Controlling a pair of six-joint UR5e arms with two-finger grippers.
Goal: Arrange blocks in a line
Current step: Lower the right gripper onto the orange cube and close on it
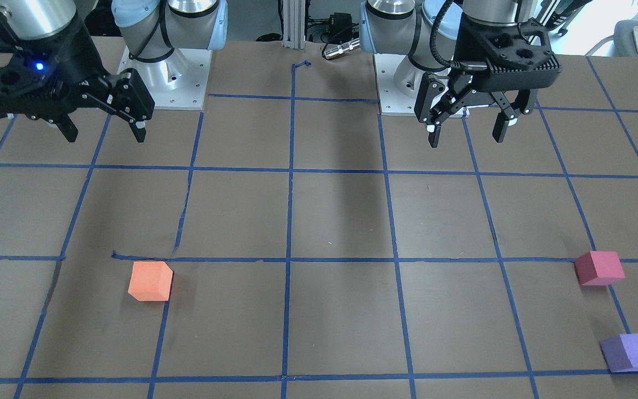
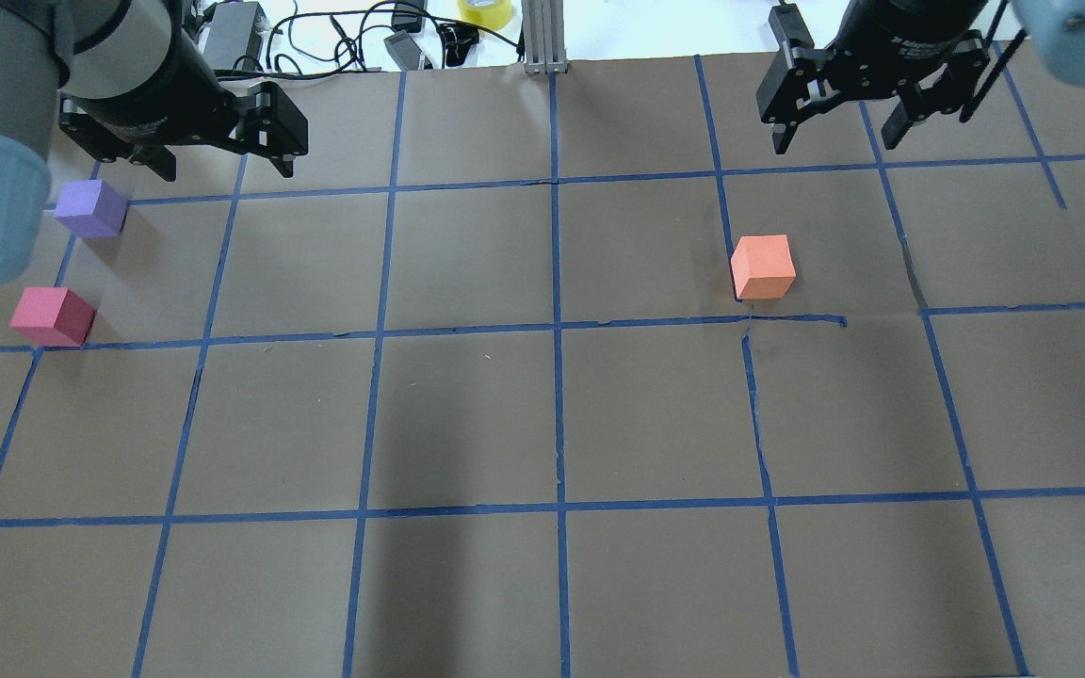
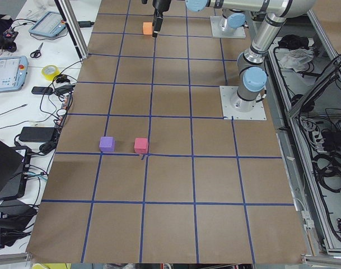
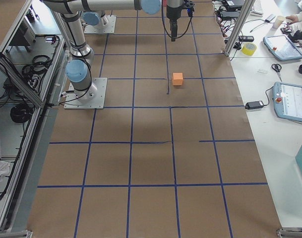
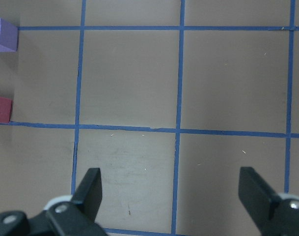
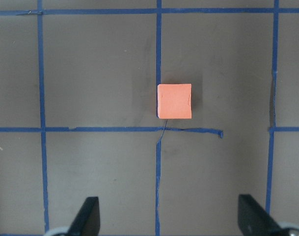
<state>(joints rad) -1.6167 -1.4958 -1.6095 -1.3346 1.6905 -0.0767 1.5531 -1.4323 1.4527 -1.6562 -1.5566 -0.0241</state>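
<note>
1. The task is sitting at its opening step, as I am judging it: no block is being held and no line is forming on the desk [image 2: 467, 424].
2. The left gripper [image 2: 222, 160] is hanging with its jaws spread wide and empty, and the right gripper [image 2: 834, 141] is doing the same. Both are hovering above the desk.
3. The orange block [image 2: 763, 268] is lying alone in the desk's right half, toward the operators' edge and touching a blue tape line [image 2: 557, 325]. It is showing just ahead of the right gripper's fingers in the right wrist view.
4. The red block [image 2: 51, 316] and the purple block [image 2: 90, 208] are lying near each other but apart, toward the desk's left end. The purple one is lying closer to the operators' edge.
5. The next move is probably calling for the right gripper to descend squarely over the orange block, close on 2 opposite faces, and carry it toward the other 2 blocks.
6. In the left wrist view, the red and purple blocks are being cut off by the frame's left edge.
7. The right side view is showing only 1 block, the orange one.
8. Each gripper is hanging high above the desk.
</note>
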